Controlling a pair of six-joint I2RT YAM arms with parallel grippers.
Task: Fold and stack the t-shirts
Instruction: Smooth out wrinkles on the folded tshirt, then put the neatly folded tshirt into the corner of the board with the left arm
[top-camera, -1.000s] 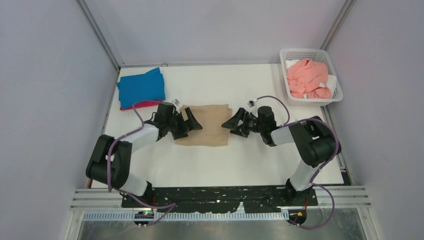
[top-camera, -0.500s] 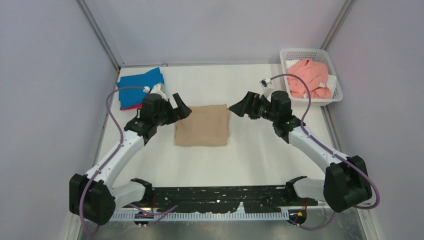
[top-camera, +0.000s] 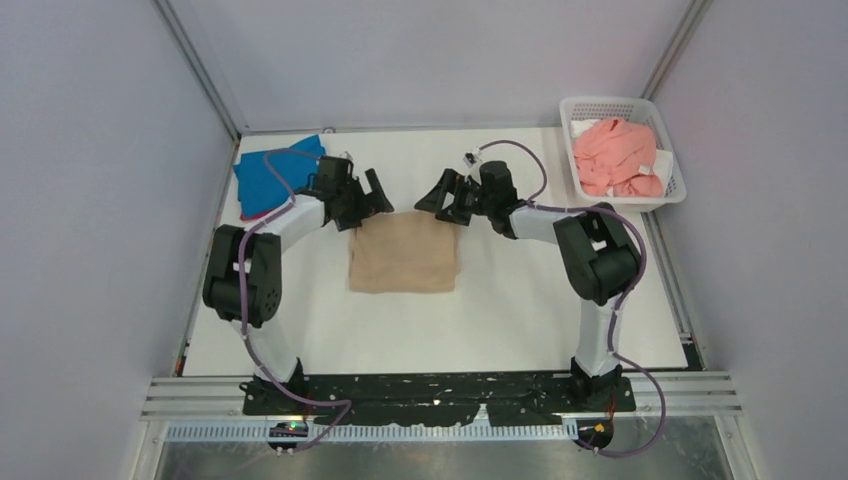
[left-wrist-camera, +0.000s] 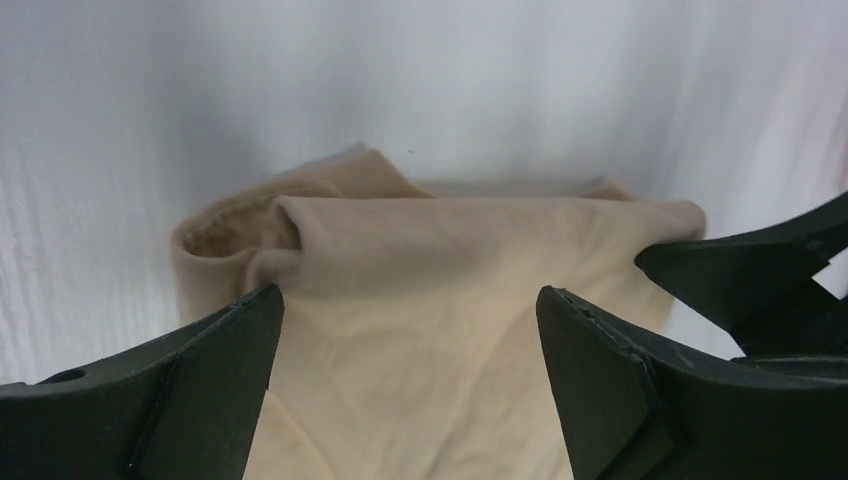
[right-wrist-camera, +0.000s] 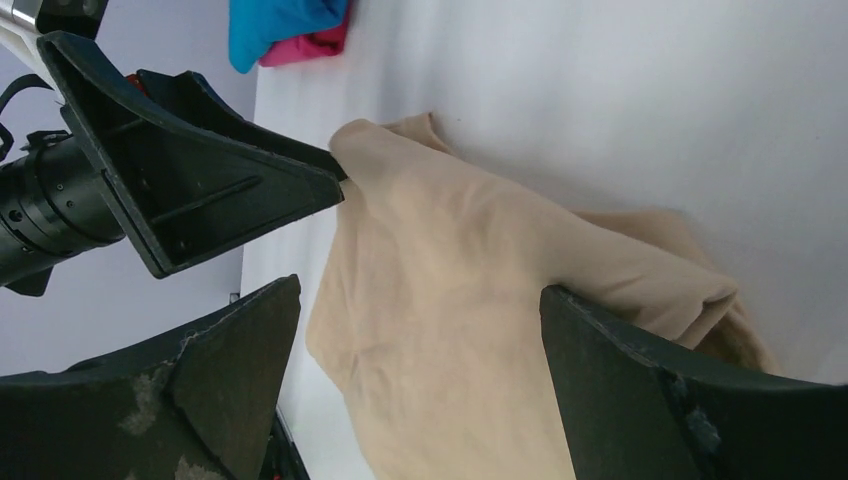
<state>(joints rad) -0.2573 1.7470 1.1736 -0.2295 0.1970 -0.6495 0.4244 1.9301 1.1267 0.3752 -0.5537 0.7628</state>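
tan t-shirt (top-camera: 404, 252): folded into a rough rectangle, lying flat at the middle of the counter (top-camera: 500, 320). Its far edge is bunched and slightly lifted, with a rolled fold showing at the far-left corner in the left wrist view.
blue t-shirt (top-camera: 270, 180): folded, at the far-left corner of the counter, well apart from the tan one.
magenta-red t-shirt (top-camera: 262, 213): under the blue one, with only a thin strip showing along the near edge of that pile.
salmon pink t-shirt (top-camera: 620, 155): crumpled, unfolded, inside the basket (top-camera: 668, 182).
left claw (top-camera: 378, 195): fingers spread wide apart, holding nothing. It sits low at the far-left corner of the tan t-shirt, pointing toward the right claw. In its own wrist view the cloth lies between the two fingers (left-wrist-camera: 200, 380). In the right wrist view one fingertip reaches the shirt's corner, but I cannot tell whether it presses the cloth.
right claw (top-camera: 432, 195): fingers also wide apart and holding nothing, at the far-right corner of the tan t-shirt, facing the left claw. The shirt's bunched far edge lies between its fingers (right-wrist-camera: 640, 390). Contact with the cloth cannot be told.
basket: white plastic mesh, at the far-right corner of the counter.
counter: white, carrying the shirts and the basket.
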